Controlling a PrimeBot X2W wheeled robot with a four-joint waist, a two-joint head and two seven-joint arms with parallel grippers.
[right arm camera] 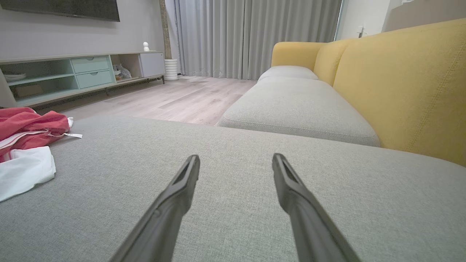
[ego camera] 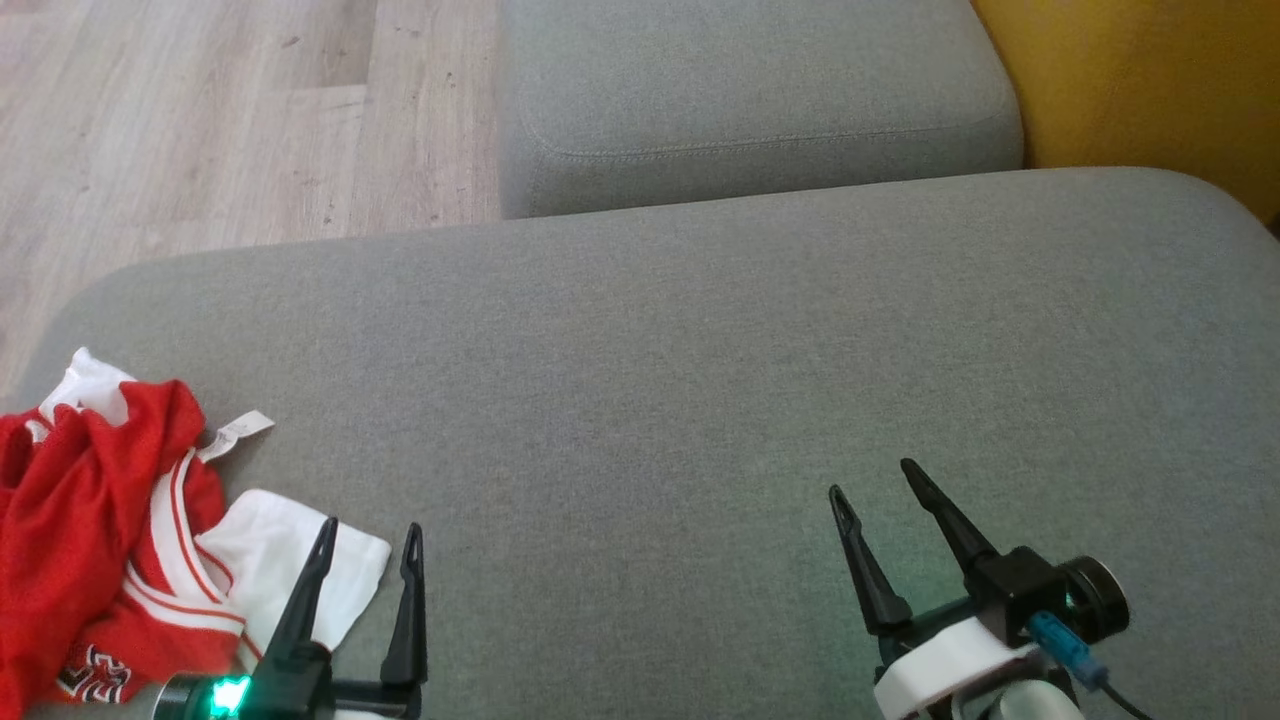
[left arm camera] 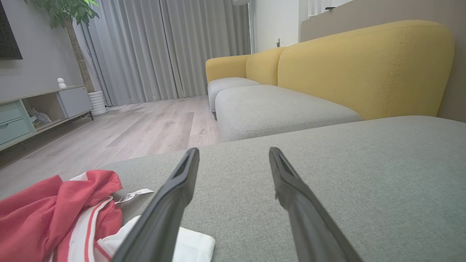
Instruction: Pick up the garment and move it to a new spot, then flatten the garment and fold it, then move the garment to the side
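Head view — Caller: Your left gripper (ego camera: 371, 524) sits low on the left, jaws spread wide and holding nothing. One finger crosses the white edge of the garment (ego camera: 100, 520), though I can't tell if it touches. The garment is a crumpled heap at the near left corner of the grey seat cushion (ego camera: 650, 350), not yet picked up.

Analyst: Your right gripper (ego camera: 872, 477) is just as wide and empty, over bare cushion well apart from the heap. My read is that the open middle is your new spot, and that arm is waiting there to help flatten.

Left wrist view — Caller: Along the left gripper (left arm camera: 233, 149) you've got the heap low on the left. It's thin, limp red cloth with white striped trim, bunched into soft ridges. A white flap lies flat by the left finger and a small label (left arm camera: 136, 193) pokes out.

Analyst: Cloth that limp will probably sag and trail, so pinch a ridge rather than the flat flap.

Right wrist view — Caller: The right gripper (right arm camera: 236, 155) frames nothing but coarse grey weave, with the garment away at the left edge. A rounded yellow backrest (right arm camera: 411, 91) stands on the right and pale plank floor (right arm camera: 189, 98) lies beyond.

Analyst: That weave may drag on the fabric, so lift it clear rather than sliding it.
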